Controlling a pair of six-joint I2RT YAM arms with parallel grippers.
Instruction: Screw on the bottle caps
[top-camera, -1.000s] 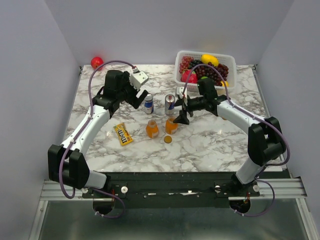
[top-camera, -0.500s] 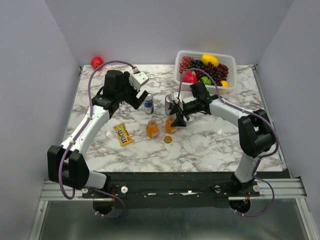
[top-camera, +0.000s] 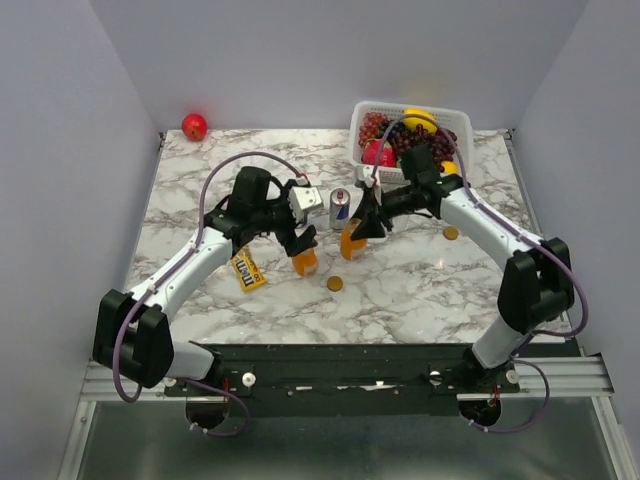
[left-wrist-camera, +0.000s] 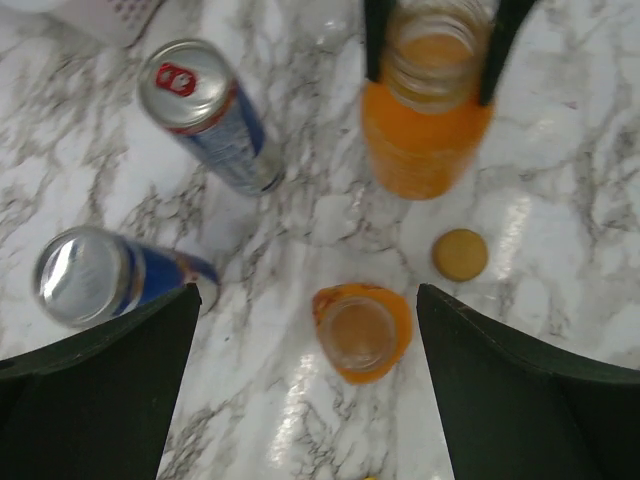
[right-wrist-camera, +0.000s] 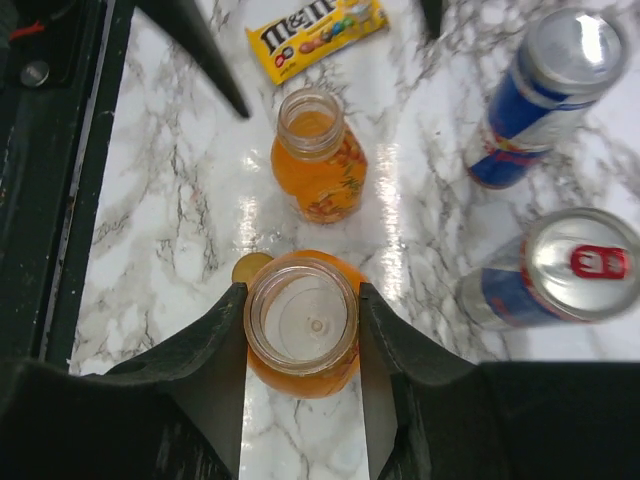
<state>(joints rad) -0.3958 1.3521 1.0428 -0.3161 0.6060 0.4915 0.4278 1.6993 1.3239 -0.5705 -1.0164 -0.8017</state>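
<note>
- Gripped bottle (right-wrist-camera: 300, 340): small, stubby, uncapped, orange liquid up near the shoulder. It looks rigid and smooth, probably light. Keep it upright, because the open mouth will spill.
- Right claw (right-wrist-camera: 300, 295): clamped on that bottle, one finger each side just below the mouth, so the threads are bare for a cap.
- Free bottle (left-wrist-camera: 360, 330): also open, standing on the table (top-camera: 420, 290) under the left claw (left-wrist-camera: 308, 300), which is spread wide and holds nothing.
- Orange-gold cap (left-wrist-camera: 459, 254): flat on the table beside both bottles. Thin, light and slick; pinch across its rim and expect it to skate.
- Second cap (top-camera: 451, 233): well apart, beside the right forearm.
- Drink cans (left-wrist-camera: 210, 115) stand just behind; M&M's packet (right-wrist-camera: 315, 28) lies nearby. Mind your elbows.
</note>
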